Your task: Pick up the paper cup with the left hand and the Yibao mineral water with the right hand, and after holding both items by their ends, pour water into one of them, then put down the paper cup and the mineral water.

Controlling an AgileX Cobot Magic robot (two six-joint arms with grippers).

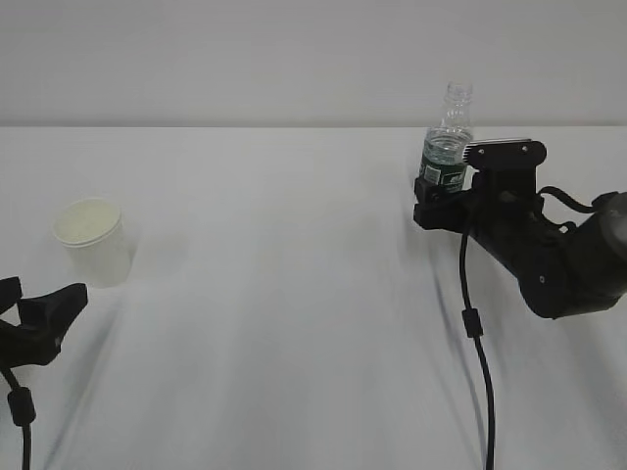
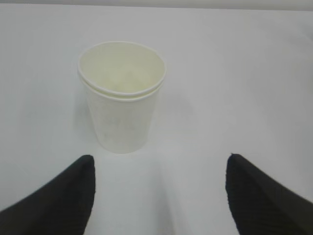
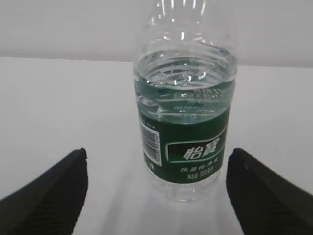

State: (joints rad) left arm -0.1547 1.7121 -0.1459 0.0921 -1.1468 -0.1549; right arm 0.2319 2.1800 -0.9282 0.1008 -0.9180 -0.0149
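Note:
The white paper cup (image 1: 93,240) stands upright at the left of the table, its pale inside empty; it also shows in the left wrist view (image 2: 122,95). My left gripper (image 1: 44,308) (image 2: 159,196) is open and empty, just in front of the cup and not touching it. The Yibao mineral water (image 1: 446,147), a clear uncapped bottle with a dark green label, stands upright at the far right, filled to its shoulder (image 3: 186,122). My right gripper (image 1: 436,201) (image 3: 156,196) is open, close in front of the bottle, its fingers wider than the bottle and apart from it.
The white table (image 1: 294,294) runs back to a pale wall. A black cable (image 1: 480,352) hangs from the right arm down to the table's front. Nothing else stands on the surface between cup and bottle.

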